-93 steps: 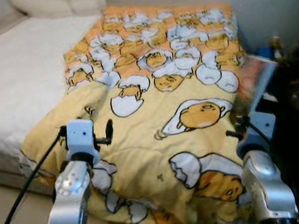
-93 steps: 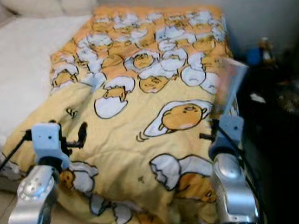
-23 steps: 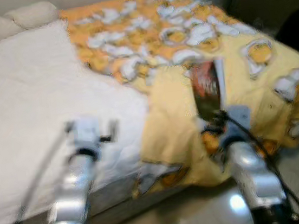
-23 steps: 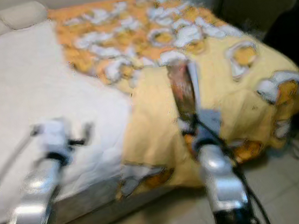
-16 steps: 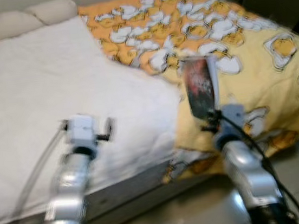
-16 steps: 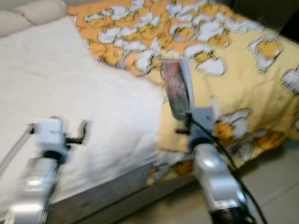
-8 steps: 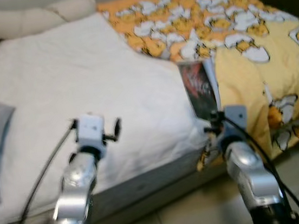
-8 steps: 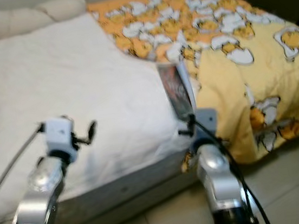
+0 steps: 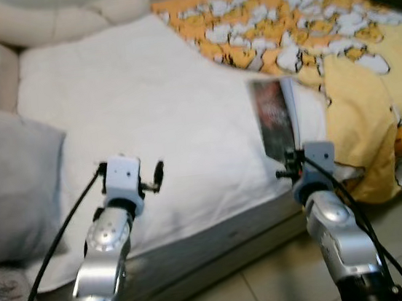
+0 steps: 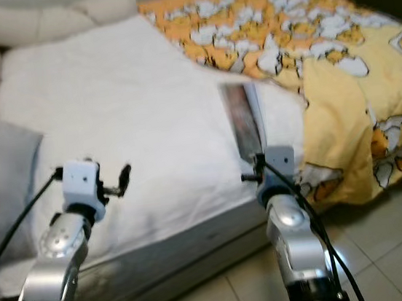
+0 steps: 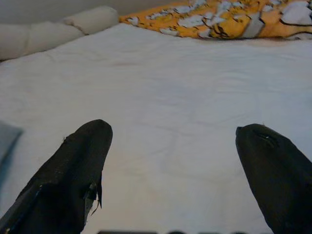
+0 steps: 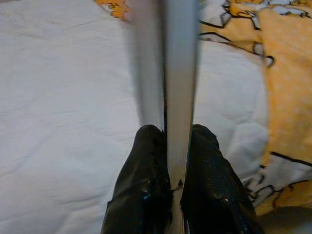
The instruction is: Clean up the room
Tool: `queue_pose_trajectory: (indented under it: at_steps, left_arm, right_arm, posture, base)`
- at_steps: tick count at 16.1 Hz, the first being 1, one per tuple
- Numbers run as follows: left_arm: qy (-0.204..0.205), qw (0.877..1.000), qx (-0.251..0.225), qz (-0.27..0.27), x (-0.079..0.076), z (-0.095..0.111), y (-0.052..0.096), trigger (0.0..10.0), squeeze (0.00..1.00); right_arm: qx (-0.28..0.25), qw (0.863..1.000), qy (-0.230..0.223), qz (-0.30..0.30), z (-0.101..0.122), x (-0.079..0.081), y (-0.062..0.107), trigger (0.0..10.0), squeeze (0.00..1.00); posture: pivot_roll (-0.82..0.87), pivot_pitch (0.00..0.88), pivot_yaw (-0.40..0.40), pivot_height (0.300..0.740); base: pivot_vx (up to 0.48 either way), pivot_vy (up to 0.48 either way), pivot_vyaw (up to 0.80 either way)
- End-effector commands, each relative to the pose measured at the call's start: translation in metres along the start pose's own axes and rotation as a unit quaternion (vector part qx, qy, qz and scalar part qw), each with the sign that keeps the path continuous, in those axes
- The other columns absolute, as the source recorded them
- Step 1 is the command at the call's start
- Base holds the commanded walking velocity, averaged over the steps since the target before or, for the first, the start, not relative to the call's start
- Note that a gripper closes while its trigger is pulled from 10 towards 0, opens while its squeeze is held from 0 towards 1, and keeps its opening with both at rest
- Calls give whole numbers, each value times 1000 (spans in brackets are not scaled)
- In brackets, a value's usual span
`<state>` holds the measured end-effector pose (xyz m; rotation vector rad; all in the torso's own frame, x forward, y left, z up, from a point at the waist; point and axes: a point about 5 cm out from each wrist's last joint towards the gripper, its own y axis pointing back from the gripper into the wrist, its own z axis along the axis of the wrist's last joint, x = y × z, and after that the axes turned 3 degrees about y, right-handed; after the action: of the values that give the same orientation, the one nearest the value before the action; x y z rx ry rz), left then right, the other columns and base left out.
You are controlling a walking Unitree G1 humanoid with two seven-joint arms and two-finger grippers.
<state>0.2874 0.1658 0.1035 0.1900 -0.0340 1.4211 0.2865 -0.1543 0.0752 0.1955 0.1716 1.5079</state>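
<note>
One thin dark-covered magazine (image 9: 274, 123) in hand, not yet stowed.
Right end effector (image 12: 168, 161) clamps it over the white bed (image 9: 152, 112); left end effector (image 11: 170, 161) gapes wide.

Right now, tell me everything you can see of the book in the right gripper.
The book is thin and flat, with a dark cover showing a blurred reddish picture and a pale edge of pages on one side. It stands upright on edge, clamped at its lower end by the right gripper, one black finger pressed to each face. It is held in the air above the white mattress, near the yellow cartoon-print blanket. Nothing else touches it.
</note>
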Motion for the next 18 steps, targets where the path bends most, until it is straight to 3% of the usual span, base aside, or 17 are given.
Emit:
queue_pose_trajectory:
  at_steps: [1,5,11,18]
  left_arm:
    - [-8,1000,0,22,12,0,2,10000,0]
    - [15,998,-33,56,15,7,1,10000,0]
    - [21,997,-64,30,7,14,3,10000,0]
    - [27,997,-72,19,5,16,2,10000,0]
  right_arm:
    - [-34,999,-4,27,16,14,-5,10000,0]
    - [-37,998,-2,43,18,13,-5,10000,0]
    - [-35,998,-2,44,16,12,-5,10000,0]
    - [-33,999,2,35,14,9,-5,10000,0]
  posture:
    - [62,0,-10,740]
    - [54,0,-8,740]
    - [61,0,-19,740]
    - [60,0,-18,740]
  base:
    - [0,446,0]
    - [0,108,0]
    - [0,0,0]
    - [281,0,0]
